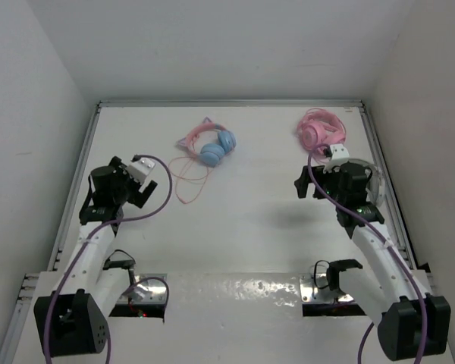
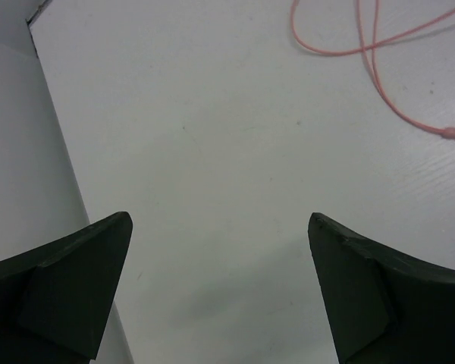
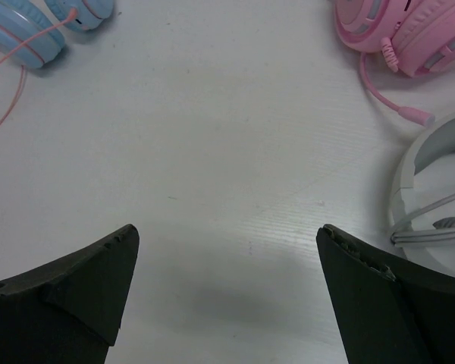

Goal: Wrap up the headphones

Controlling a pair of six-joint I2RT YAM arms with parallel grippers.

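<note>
The headphones [image 1: 212, 146] with light blue ear cups and a pink cat-ear headband lie at the back middle of the table. Their thin pink cable [image 1: 188, 176] lies loose in loops in front of them. The ear cups also show at the top left of the right wrist view [image 3: 30, 34], and the cable at the top right of the left wrist view [image 2: 379, 61]. My left gripper [image 1: 145, 187] is open and empty, left of the cable. My right gripper [image 1: 303, 184] is open and empty, well right of the headphones.
All-pink headphones [image 1: 320, 129] with a boom microphone [image 3: 398, 102] lie at the back right. White-grey headphones [image 1: 368, 178] lie just right of my right gripper, also seen in the right wrist view [image 3: 432, 197]. A wall [image 2: 23, 152] stands close on the left.
</note>
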